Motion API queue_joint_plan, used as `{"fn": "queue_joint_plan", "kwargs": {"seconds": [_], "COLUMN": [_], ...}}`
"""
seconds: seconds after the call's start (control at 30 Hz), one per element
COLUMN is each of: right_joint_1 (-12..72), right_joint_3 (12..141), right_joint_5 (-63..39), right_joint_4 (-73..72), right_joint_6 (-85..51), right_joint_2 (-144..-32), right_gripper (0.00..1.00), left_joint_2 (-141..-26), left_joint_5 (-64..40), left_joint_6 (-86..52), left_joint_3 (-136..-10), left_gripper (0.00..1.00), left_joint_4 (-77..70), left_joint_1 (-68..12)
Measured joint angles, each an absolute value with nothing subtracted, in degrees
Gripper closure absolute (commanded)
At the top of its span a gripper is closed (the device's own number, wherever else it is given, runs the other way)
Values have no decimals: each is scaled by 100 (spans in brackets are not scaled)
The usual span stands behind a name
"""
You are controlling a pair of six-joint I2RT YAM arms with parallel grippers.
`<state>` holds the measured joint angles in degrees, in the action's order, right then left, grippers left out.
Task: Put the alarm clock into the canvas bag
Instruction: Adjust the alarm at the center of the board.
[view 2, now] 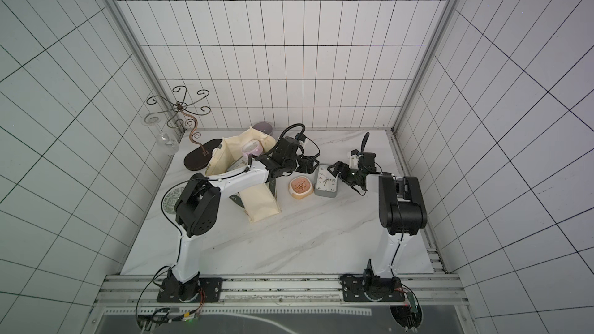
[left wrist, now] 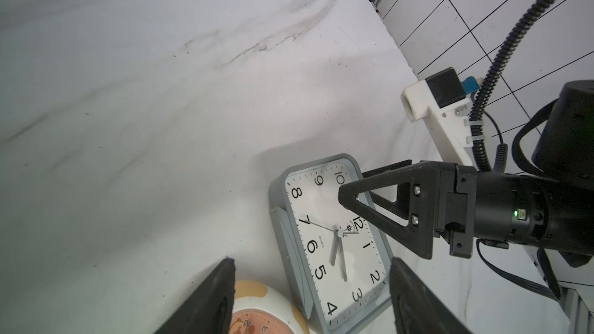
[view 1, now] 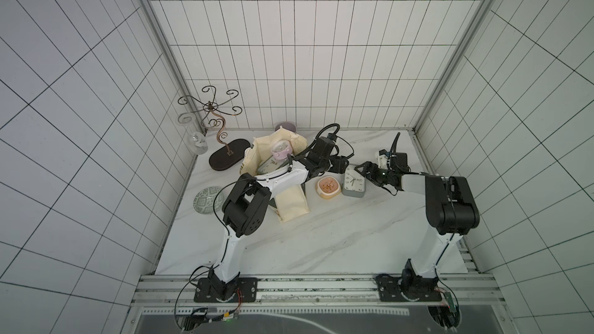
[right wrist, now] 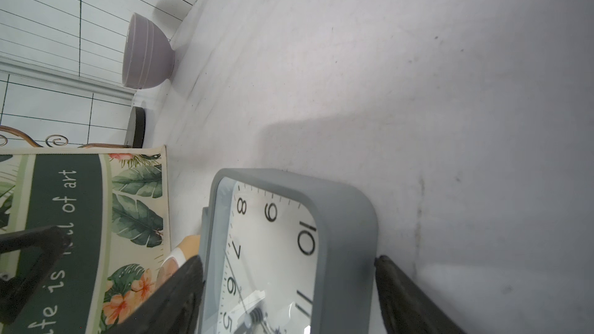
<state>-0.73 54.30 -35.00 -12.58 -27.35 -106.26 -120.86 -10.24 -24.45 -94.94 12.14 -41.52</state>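
A grey rectangular alarm clock (view 1: 353, 183) (view 2: 326, 183) lies face-up on the marble table, right of the canvas bag (view 1: 292, 202) (view 2: 260, 200). My right gripper (view 1: 361, 171) (right wrist: 289, 260) is open and straddles the clock's top end (right wrist: 289, 245). One finger sits close against the clock's side and the other stands a little off it. My left gripper (view 1: 340, 165) (left wrist: 313, 260) reaches over the bag and hovers open by the clock's (left wrist: 334, 239) other side. The leaf-printed bag (right wrist: 64, 220) stands with its mouth open, a pink round clock (view 1: 281, 149) at its mouth.
A small orange-and-white clock (view 1: 328, 187) (left wrist: 257, 313) sits between bag and alarm clock. A purple bowl (view 1: 285, 126) stands at the back wall. A wire stand on a dark oval base (view 1: 225, 155), a wine glass (view 1: 196, 142) and a patterned plate (view 1: 207, 200) occupy the left.
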Motion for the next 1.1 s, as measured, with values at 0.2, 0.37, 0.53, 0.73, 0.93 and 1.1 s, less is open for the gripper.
{"fn": "queue_joint_plan", "kwargs": {"seconds": [0.2,0.37,0.53,0.73,0.93,1.1], "right_joint_1": [-73,-73,-73,-73,-73,-75], "right_joint_3": [5382,5269,5179,5151,5083,5061], "right_joint_5": [-3284,-3258,-3223,-3216,-3164,-3153], "right_joint_4": [-1046,-972,-882,-862,-777,-766], "right_joint_6": [-2613,-2510,-2497,-2480,-2432,-2410], "right_joint_2": [-9939,-9723,-9723,-9723,-9550,-9470], "right_gripper": [18,18,18,18,14,13], "left_joint_2": [-12348,-12571,-12630,-12523,-12079,-11793], "left_joint_5": [-1400,-1487,-1393,-899,-154,189], "left_joint_6": [-2773,-2908,-2923,-2639,-2174,-1977], "left_joint_3": [-9751,-9994,-10018,-10001,-9944,-9979], "left_gripper": [29,30,30,28,27,27], "left_joint_4": [1186,1184,1313,1474,1664,1649], "left_joint_1": [-4182,-4206,-4213,-4289,-4536,-4812]}}
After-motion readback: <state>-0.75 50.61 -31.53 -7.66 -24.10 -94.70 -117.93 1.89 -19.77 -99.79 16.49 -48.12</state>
